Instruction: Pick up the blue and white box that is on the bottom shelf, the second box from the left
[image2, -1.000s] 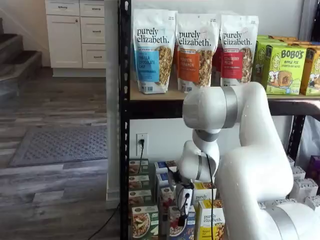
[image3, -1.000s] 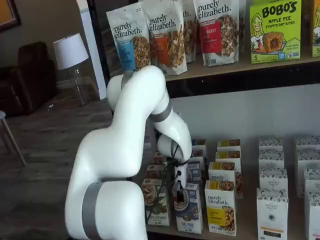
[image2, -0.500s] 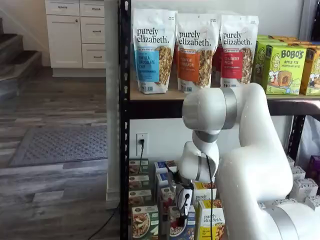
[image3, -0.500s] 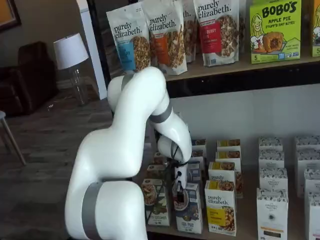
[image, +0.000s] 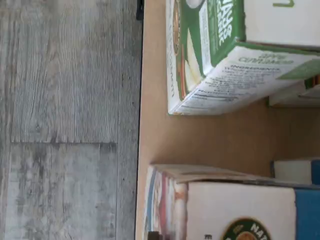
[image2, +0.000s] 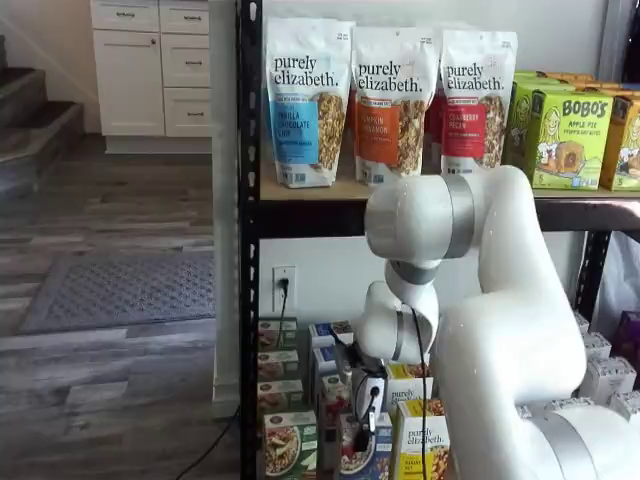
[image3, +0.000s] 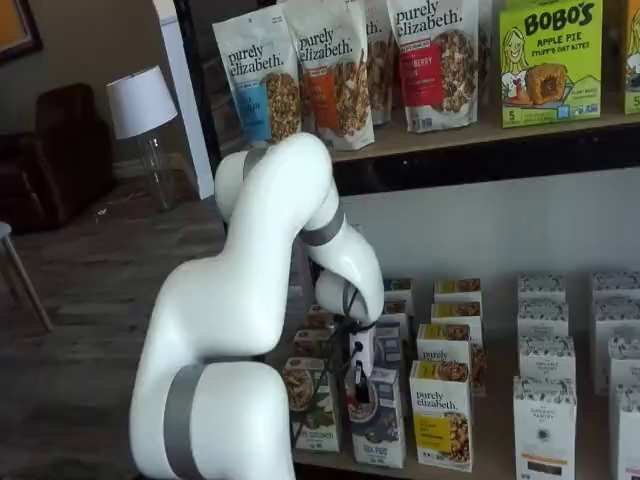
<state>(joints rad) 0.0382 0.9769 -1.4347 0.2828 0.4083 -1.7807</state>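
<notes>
Gripper (image3: 360, 385) down at the top of the blue and white box (image3: 379, 425) on the bottom shelf (image3: 480, 462).

In both shelf views the box stands upright at the front edge of the lowest level, between a green-banded box (image3: 312, 405) and a yellow-banded "purely elizabeth" box (image3: 441, 415), with more boxes alike ranked behind. The black fingers sit at its top edge; whether they are clenched on it or spread I cannot tell. The wrist view shows the white and blue top of a box and the green-banded one on tan board, grey wood floor (image: 65, 120) beside. Granola bags (image2: 306, 100) and Bobo's boxes share the upper shelf.
</notes>
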